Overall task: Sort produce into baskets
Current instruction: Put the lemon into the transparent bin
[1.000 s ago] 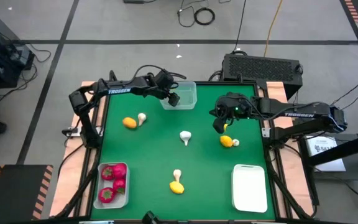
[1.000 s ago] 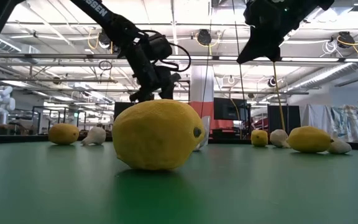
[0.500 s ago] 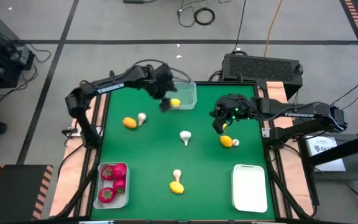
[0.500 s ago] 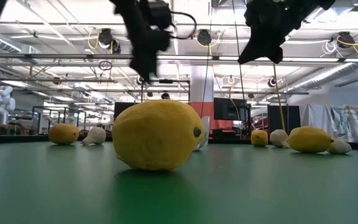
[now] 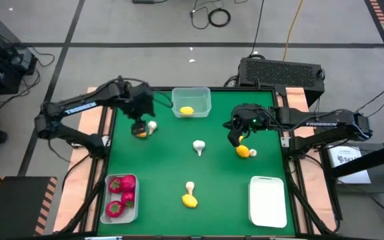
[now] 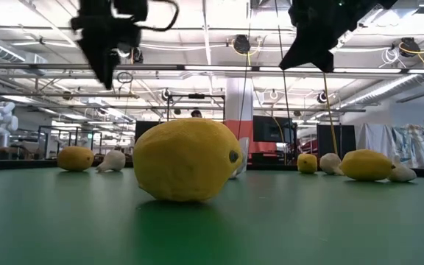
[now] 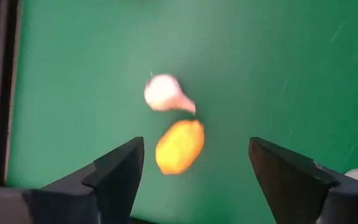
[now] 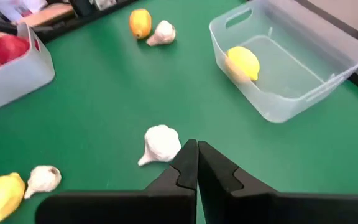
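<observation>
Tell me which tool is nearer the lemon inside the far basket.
Right. The left tool hovers over the table's left side, farther from the basket holding the lemon. The right tool hangs nearer, over the right side.

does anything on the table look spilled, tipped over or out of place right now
Nothing stands out. All three baskets sit upright, the far basket holds one lemon, and the loose pieces lie unsorted on the green mat.

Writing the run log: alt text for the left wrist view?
The left gripper, jaws open, hangs over the green table above an orange lemon, with a white garlic bulb just beyond it.
</observation>
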Controlling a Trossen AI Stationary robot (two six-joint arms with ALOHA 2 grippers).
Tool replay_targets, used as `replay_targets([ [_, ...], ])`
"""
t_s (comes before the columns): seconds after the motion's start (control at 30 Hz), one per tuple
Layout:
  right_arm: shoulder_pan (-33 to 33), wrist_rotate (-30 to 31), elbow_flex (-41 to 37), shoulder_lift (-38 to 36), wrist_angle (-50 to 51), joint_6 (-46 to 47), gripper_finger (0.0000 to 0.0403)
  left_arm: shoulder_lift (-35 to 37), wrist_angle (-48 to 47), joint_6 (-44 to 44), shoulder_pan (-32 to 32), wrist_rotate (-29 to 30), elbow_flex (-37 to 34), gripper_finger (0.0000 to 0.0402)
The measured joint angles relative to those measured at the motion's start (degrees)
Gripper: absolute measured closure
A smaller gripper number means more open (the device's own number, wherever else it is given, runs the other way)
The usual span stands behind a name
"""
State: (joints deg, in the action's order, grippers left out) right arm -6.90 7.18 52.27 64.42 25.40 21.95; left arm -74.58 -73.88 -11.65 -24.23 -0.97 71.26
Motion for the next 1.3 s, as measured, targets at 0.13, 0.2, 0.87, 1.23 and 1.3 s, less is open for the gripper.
replay_targets([
  [0.13,0.0,0.0,0.0,0.0,-1.7,-0.03,0.0403,2.23,0.99,-2.36,0.35,-0.3,-7.98,0.0104],
  [0.2,0.0,0.0,0.0,0.0,-1.72,0.41,0.0403,2.55,1.36,-2.92,1.03,-0.41,-11.13,0.0104],
  [0.87,0.0,-1.51,0.0,0.0,-1.82,1.23,0.0403,2.29,18.14,-28.17,2.84,8.34,-28.01,0.0104],
  [1.23,-0.13,-1.27,0.01,0.02,-2.23,-0.79,0.0403,1.77,27.28,-27.97,2.48,12.63,-35.05,0.0104],
  [1.3,-0.17,-1.25,0.02,0.49,-2.93,-1.32,0.0403,1.2,27.91,-27.75,1.92,12.71,-35.41,0.0104],
])
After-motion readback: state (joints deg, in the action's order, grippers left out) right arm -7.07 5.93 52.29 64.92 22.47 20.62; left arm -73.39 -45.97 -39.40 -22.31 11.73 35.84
